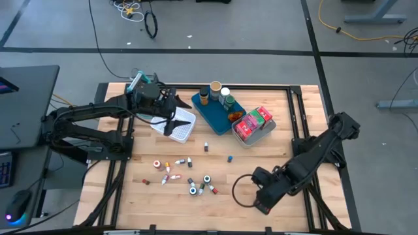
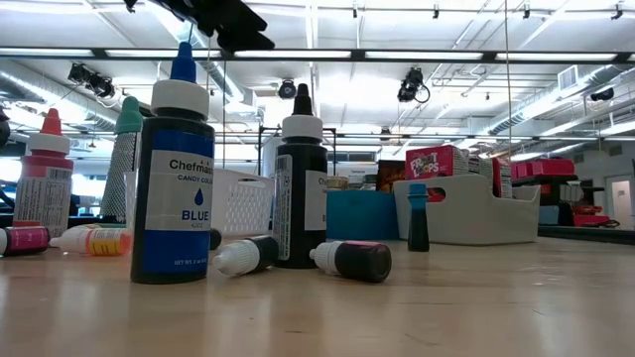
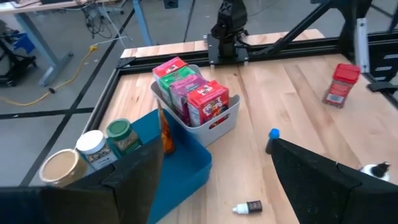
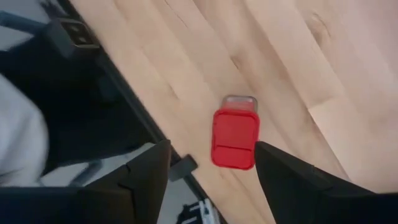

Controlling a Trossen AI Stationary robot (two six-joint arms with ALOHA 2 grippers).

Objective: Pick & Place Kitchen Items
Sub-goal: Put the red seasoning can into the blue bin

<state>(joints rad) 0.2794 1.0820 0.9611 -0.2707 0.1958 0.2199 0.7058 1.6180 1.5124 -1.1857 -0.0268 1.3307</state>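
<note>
- The right gripper (image 1: pixel 260 202) hangs well above the table's (image 1: pixel 274 147) near right part, its fingers (image 4: pixel 146 174) spread apart and holding nothing; a red tin (image 4: pixel 235 137) lies on the wood directly between them in the right wrist view.
- Many small bottles (image 1: pixel 193 189) lie scattered over the near middle of the table, some upright, some tipped; 1 reads BLUE (image 2: pixel 175 188) in the low view.
- Farther back, a grey bin (image 1: pixel 261 134) holds red, pink and green packets (image 3: pixel 189 93), just beside a blue tray (image 1: pixel 215 112) carrying jars (image 1: pixel 215 90).
- The left gripper (image 1: pixel 171 117) hovers over the white mesh basket (image 1: pixel 184 130), fingers wide and empty.
</note>
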